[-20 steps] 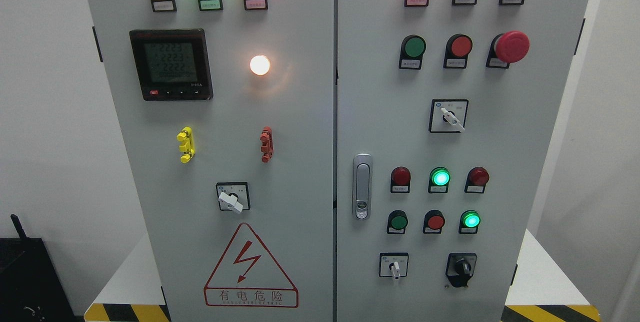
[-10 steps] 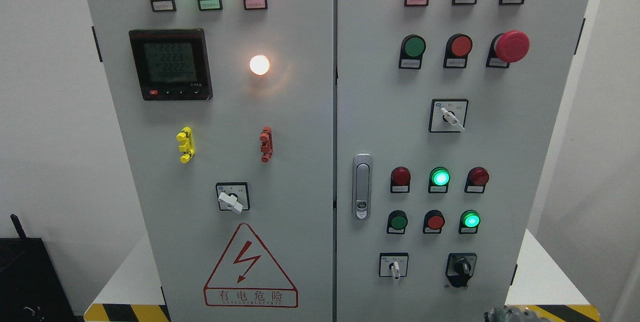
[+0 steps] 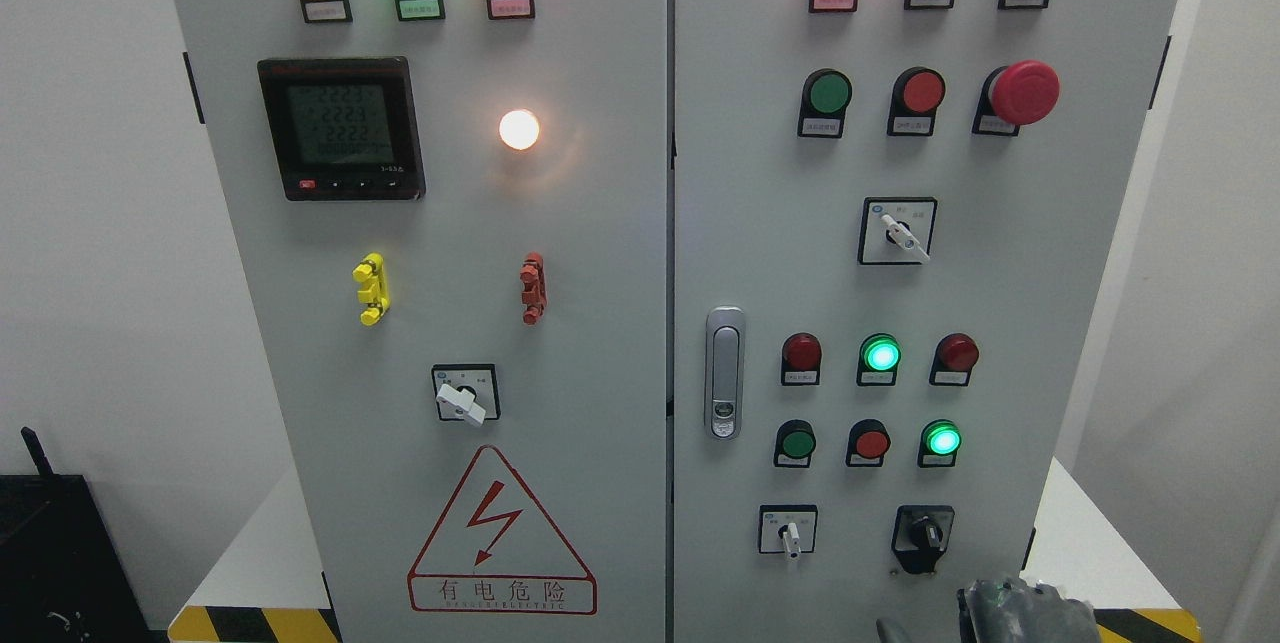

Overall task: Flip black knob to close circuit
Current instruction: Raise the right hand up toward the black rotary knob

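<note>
The black knob (image 3: 923, 536) sits at the lower right of the grey cabinet's right door (image 3: 1010, 323), its handle pointing roughly straight down. My right hand (image 3: 1020, 611) rises from the bottom edge, just below and to the right of the knob, apart from it. Only its dark top shows, so its fingers are unreadable. The left arm is out of view.
A white selector switch (image 3: 791, 533) sits left of the black knob. Above are lit and unlit buttons, another white selector (image 3: 900, 235) and a red mushroom stop button (image 3: 1022, 93). A door latch (image 3: 724, 373) is near the seam. The left door carries a meter (image 3: 342, 129) and a warning triangle (image 3: 500, 538).
My right hand has come up into view at the bottom right, rising toward the black knob. The knob and panel lights are unchanged.
</note>
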Robot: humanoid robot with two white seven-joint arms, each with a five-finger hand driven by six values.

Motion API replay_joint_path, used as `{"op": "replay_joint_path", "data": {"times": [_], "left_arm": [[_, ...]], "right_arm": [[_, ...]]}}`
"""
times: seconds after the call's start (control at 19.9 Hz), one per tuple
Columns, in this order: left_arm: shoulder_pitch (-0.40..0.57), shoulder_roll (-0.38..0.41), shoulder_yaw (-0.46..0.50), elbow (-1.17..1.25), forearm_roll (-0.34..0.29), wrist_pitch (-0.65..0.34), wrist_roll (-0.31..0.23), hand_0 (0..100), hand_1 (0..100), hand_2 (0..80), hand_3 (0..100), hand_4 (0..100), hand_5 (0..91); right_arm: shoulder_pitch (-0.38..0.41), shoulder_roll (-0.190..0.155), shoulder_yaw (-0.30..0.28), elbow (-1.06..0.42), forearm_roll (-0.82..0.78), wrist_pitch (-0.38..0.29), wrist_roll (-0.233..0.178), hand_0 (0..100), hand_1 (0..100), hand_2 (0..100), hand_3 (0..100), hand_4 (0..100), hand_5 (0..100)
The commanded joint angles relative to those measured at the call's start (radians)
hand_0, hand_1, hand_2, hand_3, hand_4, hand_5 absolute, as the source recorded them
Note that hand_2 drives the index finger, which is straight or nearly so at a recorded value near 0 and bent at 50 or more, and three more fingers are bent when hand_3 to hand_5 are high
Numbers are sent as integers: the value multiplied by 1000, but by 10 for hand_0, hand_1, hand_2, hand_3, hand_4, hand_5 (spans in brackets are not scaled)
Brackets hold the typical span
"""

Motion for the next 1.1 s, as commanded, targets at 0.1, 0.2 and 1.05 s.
{"op": "replay_joint_path", "data": {"times": [0.1,0.2,1.05], "left_arm": [[0,0,11,0,8,0,1,0,0,0,49,23,0],[0,1,11,0,8,0,1,0,0,0,48,24,0],[0,0,11,0,8,0,1,0,0,0,49,24,0]], "right_arm": [[-48,-39,-31,98,-4,7,-2,0,0,897,1000,815,827],[-68,-40,-39,109,-6,7,-1,0,0,897,1000,816,827],[-123,-42,-42,184,-6,22,-2,0,0,894,1000,821,830]]}}
